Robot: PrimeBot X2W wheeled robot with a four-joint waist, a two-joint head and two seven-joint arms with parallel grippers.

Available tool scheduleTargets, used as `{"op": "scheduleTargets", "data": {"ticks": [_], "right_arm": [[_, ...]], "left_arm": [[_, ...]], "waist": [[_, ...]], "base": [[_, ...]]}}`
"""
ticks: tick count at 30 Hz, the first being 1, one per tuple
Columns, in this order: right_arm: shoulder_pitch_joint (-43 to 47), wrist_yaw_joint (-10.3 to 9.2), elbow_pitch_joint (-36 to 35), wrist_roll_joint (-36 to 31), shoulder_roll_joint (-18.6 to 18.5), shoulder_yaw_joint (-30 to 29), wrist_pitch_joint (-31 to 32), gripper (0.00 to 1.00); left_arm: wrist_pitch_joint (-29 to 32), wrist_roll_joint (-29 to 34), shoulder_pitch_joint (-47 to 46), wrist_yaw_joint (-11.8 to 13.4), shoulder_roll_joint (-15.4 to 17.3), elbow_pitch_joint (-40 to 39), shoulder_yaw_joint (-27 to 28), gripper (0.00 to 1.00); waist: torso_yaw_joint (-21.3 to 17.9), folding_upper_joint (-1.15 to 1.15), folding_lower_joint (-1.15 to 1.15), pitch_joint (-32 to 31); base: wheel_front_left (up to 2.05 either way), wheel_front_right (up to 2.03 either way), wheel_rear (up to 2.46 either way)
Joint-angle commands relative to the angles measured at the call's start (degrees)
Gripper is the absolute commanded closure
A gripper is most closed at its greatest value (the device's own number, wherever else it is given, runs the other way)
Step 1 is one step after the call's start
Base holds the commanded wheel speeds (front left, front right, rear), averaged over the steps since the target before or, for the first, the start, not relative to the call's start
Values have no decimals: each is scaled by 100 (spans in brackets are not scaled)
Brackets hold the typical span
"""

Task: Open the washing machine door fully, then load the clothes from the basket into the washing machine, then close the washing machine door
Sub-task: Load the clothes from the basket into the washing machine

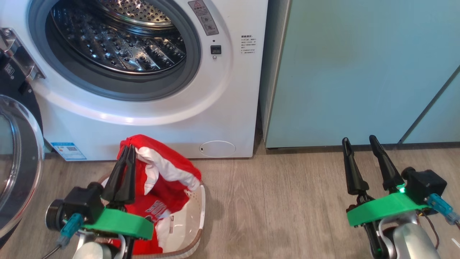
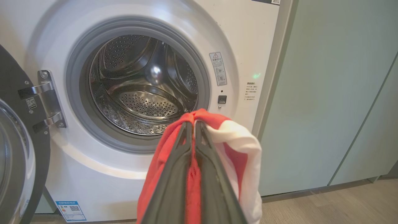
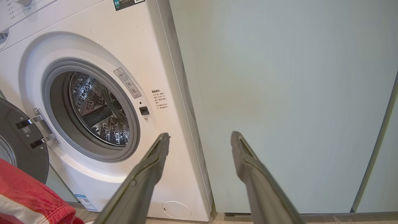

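Door step looks done: the washing machine door (image 1: 21,151) hangs wide open at left, left claw (image 1: 127,148) pinched onto the clothes (image 1: 161,180) just above the basket (image 1: 197,216) below the empty drum (image 1: 118,36), right claw (image 1: 359,139) wide and idle, so loading and closing are left.

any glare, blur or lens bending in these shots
Head view: glints on the steel drum, white sheen on the washing machine below it. Left wrist view: the left gripper, shut on the clothes, is soft near the lens. Right wrist view: the machine's side edge bows; right gripper blurs low down.
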Motion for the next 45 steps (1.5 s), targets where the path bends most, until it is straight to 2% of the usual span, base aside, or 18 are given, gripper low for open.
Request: {"op": "scheduleTargets", "data": {"ticks": [1,8,13,23,27,29,32,35,45], "right_arm": [[-102,0,-215,-30,-14,111,-52,0],[-117,0,-223,-6,-14,122,-52,0],[-165,0,-268,-10,-14,132,-52,0],[-560,0,-381,5,-14,277,-52,0],[-816,0,-435,43,-14,399,-52,0],[-867,0,-451,60,-14,414,-52,0],[-1046,0,-515,131,-14,464,-52,0],[-1121,0,-535,174,-14,495,-52,0],[-1460,0,-657,456,-14,689,-52,0]], "left_arm": [[-71,-48,-260,10,1,-174,183,100],[-71,-69,-366,0,1,-151,257,100],[-71,-268,-687,-51,1,-192,428,100],[-71,-51,-2168,-326,1,-106,1064,100],[-71,9,-3130,-388,59,-20,1524,100],[-71,3,-3330,-394,79,-4,1615,100],[-71,44,-4142,-407,242,69,1899,100],[-71,86,-4517,-409,361,159,1937,100],[-71,117,-5862,-412,1194,1060,1542,100]], "waist": [[-2,0,1,5],[-41,0,1,85],[-92,0,1,391],[-353,0,1,1499],[-584,0,1,2118],[-627,0,1,2234],[-807,0,1,2715],[-894,0,1,2933],[-1259,0,1,3984]], "base": [[0,0,0],[0,0,0],[0,0,0],[0,0,0],[0,0,0],[0,0,0],[0,0,0],[0,0,0],[0,0,0]]}}
